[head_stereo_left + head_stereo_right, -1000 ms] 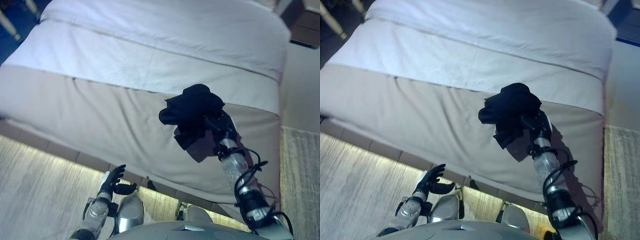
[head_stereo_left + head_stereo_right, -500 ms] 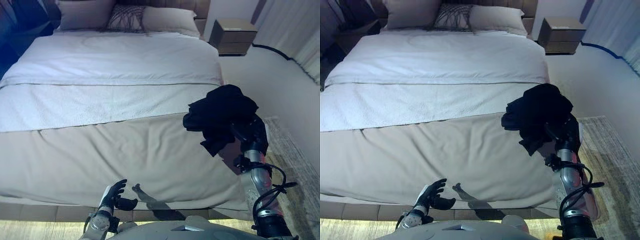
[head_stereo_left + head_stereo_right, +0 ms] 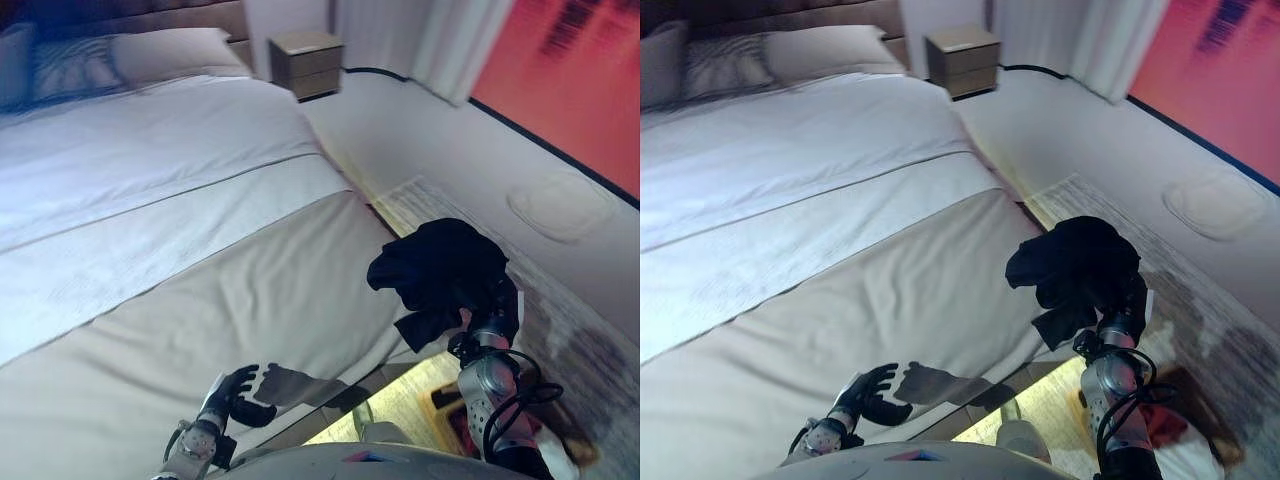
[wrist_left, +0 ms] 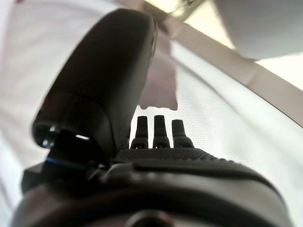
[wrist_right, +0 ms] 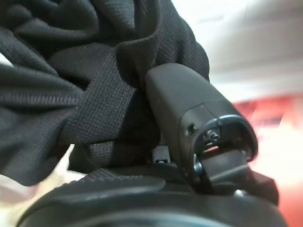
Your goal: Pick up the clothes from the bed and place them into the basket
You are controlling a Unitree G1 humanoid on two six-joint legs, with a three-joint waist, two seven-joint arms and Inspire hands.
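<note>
Camera swung right since before — right hand (image 3: 492,300) still clutches bunched black garment (image 3: 437,265), past bed (image 3: 180,260) edge; left hand (image 3: 232,392) relaxed, empty.

No text, label, number or sign can be read anywhere I look. The dark marks on the red wall (image 3: 580,70) are too blurred to make out, and the black garment (image 3: 1072,262) in my right hand (image 5: 189,123) shows no print.
</note>
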